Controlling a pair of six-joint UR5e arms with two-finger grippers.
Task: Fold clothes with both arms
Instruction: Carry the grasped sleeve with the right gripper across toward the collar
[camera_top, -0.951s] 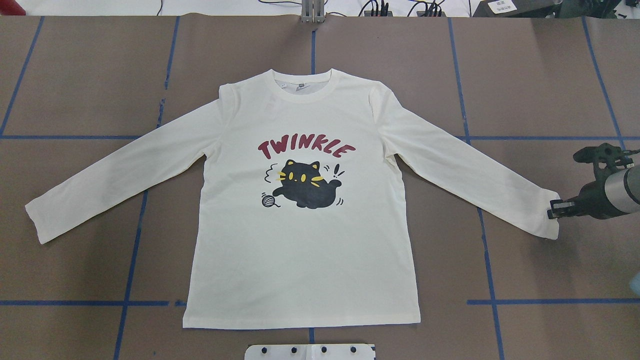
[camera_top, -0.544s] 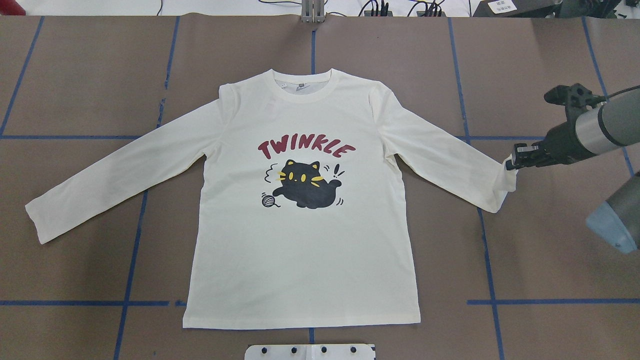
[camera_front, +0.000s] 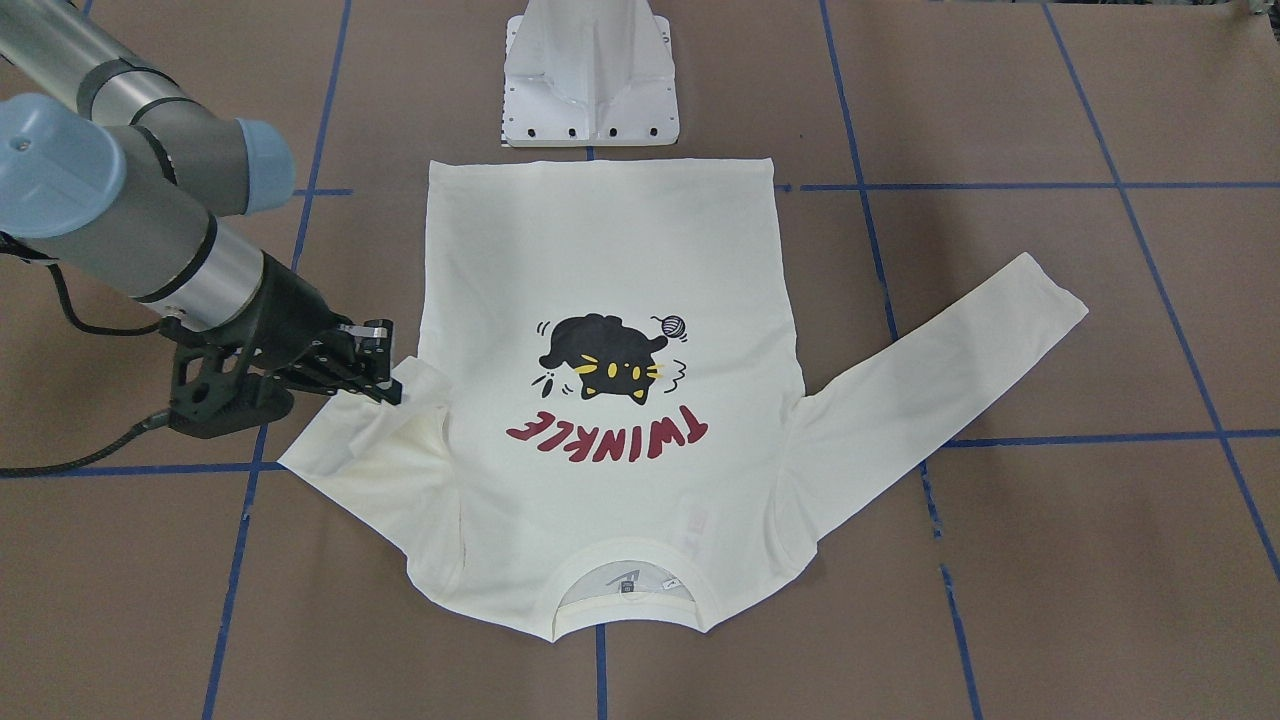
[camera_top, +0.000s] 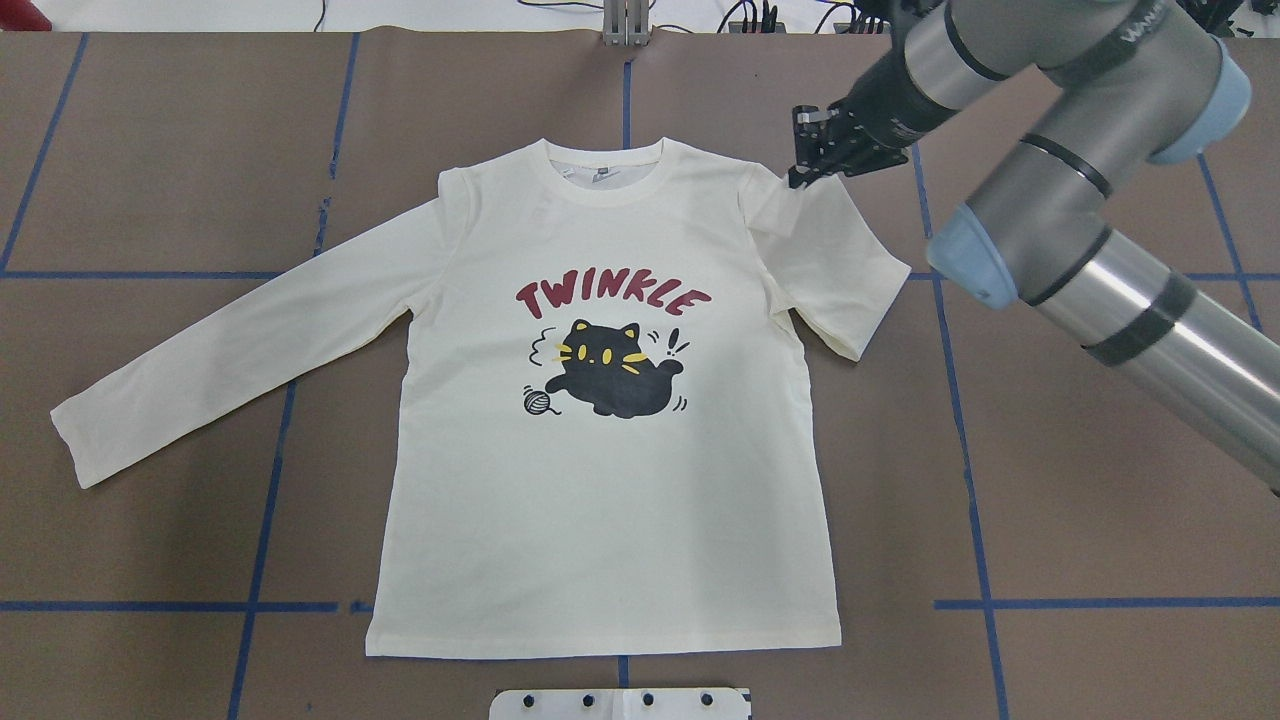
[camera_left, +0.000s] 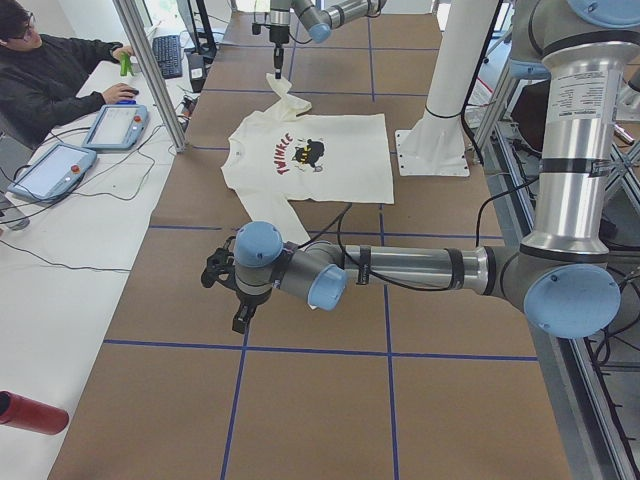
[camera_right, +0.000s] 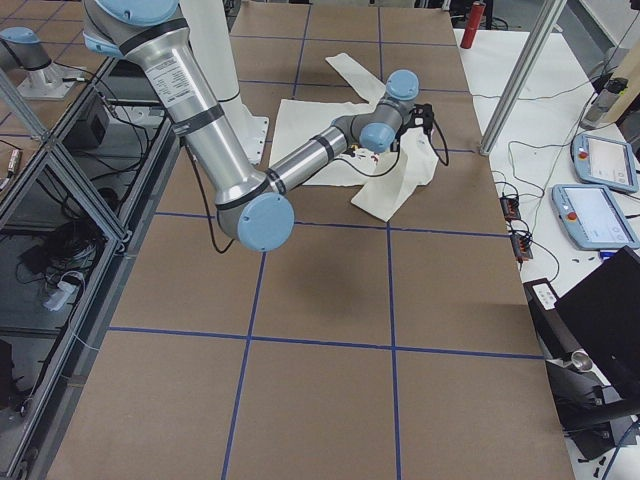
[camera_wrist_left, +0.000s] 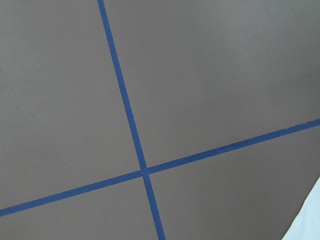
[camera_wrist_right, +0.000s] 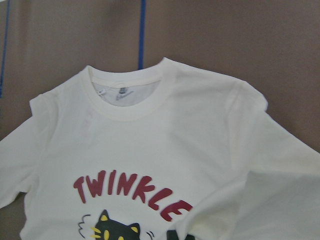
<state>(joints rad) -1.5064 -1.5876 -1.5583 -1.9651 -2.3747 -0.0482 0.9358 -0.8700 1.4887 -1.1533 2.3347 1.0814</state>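
Centrally on the brown counter (camera_top: 1100, 450), spread flat and print-up: a cream long-sleeved T-shirt (camera_top: 600, 520), with its collar (camera_top: 603, 182) toward the far edge and its hem toward the white base block (camera_top: 620, 703) at the near edge. Shows a black cat (camera_top: 610, 378) with a small yarn ball (camera_top: 538, 401) just to its left, under red TWINKLE lettering (camera_top: 612, 295). Has the left sleeve (camera_top: 230, 350) stretched out straight, angled left and near, flat on the counter. Has the right sleeve (camera_top: 840, 270) doubled back on itself, bent partway along, the cuff lifted off the counter beside the right shoulder seam.

Pinches that cuff in the right gripper (camera_top: 806, 172), clenched on the fabric at the end of the right arm (camera_top: 1130, 310), which comes in from the right. From the right wrist camera, looks down on collar, lettering and the top of the cat, with the raised sleeve filling the lower right corner.

Places the left gripper (camera_left: 222, 290) well left of the shirt, low over bare counter, out past the left cuff. Cannot tell whether released or clenched, being visible only from the counter's end. From the left wrist camera, catches two crossing blue tape lines (camera_wrist_left: 145, 172) and a pale sliver at the lower right corner.

Beyond the far edge, at a white side desk (camera_left: 60, 260): a seated person (camera_left: 50, 70) and two tablet-like pendants (camera_left: 115, 125).
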